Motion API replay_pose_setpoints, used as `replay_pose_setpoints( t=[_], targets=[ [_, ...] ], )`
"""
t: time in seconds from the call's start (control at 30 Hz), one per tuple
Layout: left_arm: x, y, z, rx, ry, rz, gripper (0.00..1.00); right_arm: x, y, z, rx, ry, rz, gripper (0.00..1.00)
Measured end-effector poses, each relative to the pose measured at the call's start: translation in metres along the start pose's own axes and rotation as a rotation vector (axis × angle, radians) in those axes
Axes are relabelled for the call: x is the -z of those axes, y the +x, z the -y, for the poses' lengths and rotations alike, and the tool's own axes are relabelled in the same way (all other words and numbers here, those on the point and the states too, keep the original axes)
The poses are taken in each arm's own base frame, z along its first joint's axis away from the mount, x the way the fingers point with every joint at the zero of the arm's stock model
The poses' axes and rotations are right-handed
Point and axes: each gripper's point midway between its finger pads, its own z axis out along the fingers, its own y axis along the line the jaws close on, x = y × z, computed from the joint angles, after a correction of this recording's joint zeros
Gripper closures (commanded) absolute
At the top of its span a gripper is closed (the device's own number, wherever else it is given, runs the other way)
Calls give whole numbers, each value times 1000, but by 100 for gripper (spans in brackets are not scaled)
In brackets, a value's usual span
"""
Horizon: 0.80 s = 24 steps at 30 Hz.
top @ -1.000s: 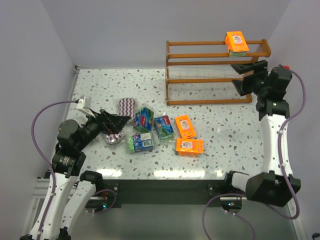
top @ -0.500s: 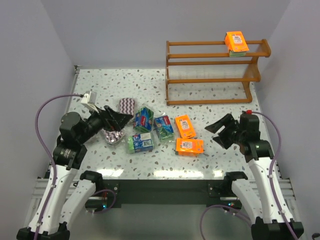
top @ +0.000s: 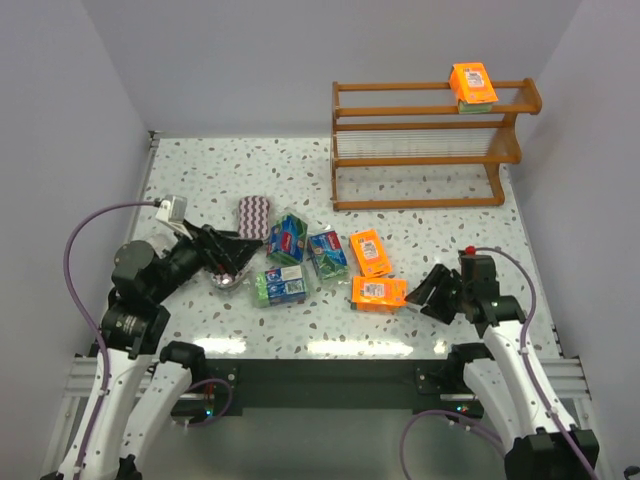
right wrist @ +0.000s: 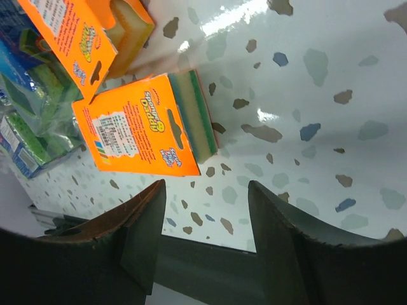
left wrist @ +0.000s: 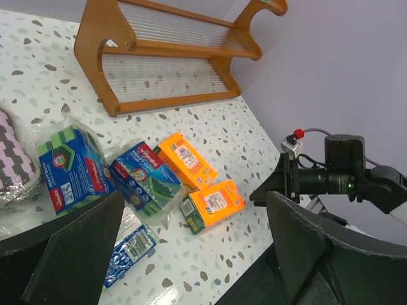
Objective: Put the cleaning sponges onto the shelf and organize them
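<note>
- The left gripper [top: 243, 252] is spread fully wide and holds nothing. It hangs over the left end of the heap, high above a clear zigzag pack [top: 228, 276]. If it goes down and closes there it may pinch only loose bag film, and the pack could slip out on the lift.
- A second zigzag pack [top: 253, 211] lies just behind it. I cannot find a third.
- The three blue-green packs [top: 287, 238] lie touching one another, so grabbing one may drag its neighbour along.
- Two orange packs [top: 371, 252] lie on the table [top: 200, 170] just right of those.
- The right gripper [top: 427, 288] is low by the table with its jaws partly apart and empty, and it points at the nearer orange pack [top: 379, 292]. That pack lies flat, so the fingers may shove it into the other orange one instead of straddling it.
- The shelf [top: 420, 204] stands at the far right, well apart from the heap. A third orange pack [top: 473, 83] sits at the right end of its top tier, where a careless placement beside it could knock it off.
- The left wrist view shows the shelf's lower rails and the right gripper side-on, but not the pack on the shelf.
- The right wrist view shows the nearer pack's green-layered edge. It also shows that the pack lies just outside the gap between the fingers, not in it.
</note>
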Motion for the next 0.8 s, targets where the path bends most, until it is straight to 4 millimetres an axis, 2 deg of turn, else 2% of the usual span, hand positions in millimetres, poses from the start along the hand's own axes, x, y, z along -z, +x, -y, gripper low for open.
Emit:
replay_pose_setpoints(
  t=[0.13, 0.37, 0.47, 0.5, 0.67, 0.7, 0.8],
  targets=[
    [2, 0, 1, 1, 1, 2, 0, -6, -3, -5, 44, -55, 19, 42],
    [6, 0, 4, 5, 6, 8, 0, -32, 0, -11, 71, -123, -40, 44],
    [7, 1, 4, 5, 6, 9, 0, -41, -3, -17, 84, -153, -64, 53],
    [7, 1, 4, 5, 5, 9, 0, -43, -4, -20, 90, -166, -64, 63],
    [13, 4, 4, 9, -6, 7, 0, -47, -13, -37, 128, -230, -79, 89],
    [14, 4, 4, 10, -10, 7, 0, -46, -14, -39, 137, -239, -80, 97],
    [17, 5, 4, 10, -19, 14, 0, -36, -18, -49, 168, -265, -66, 100]
  ],
)
